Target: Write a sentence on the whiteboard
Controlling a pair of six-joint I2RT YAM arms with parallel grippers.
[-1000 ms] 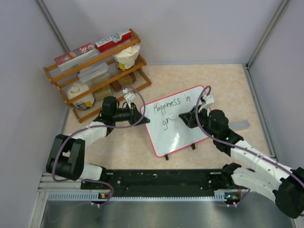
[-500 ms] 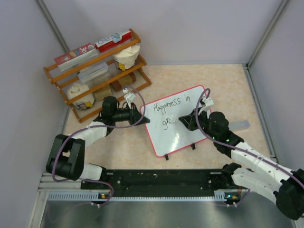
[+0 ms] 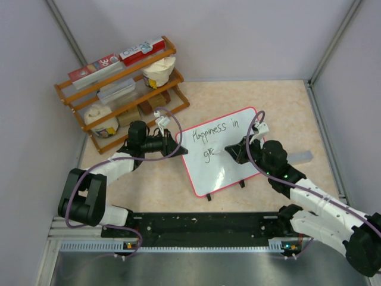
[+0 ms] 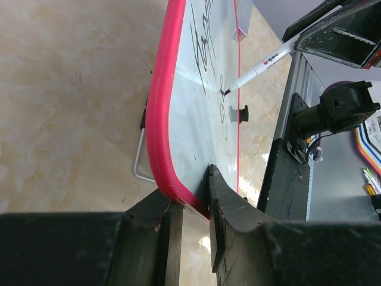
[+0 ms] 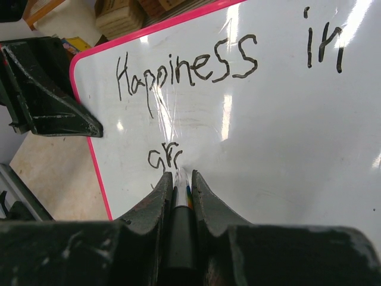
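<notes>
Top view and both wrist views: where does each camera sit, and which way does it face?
Top: above and behind the bases, looking down on the table; both arms, whiteboard, shelf.
Left wrist: along the left pincer clamping the board's red edge, looking across the board.
Right wrist: along the right pincer gripping the marker, facing the writing.
Shared: both wrist views show the marker and the writing.

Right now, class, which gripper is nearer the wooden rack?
Left. The left gripper clamps the whiteboard at its edge beside the rack; the right gripper holds a marker mid-board, farther away.
</notes>
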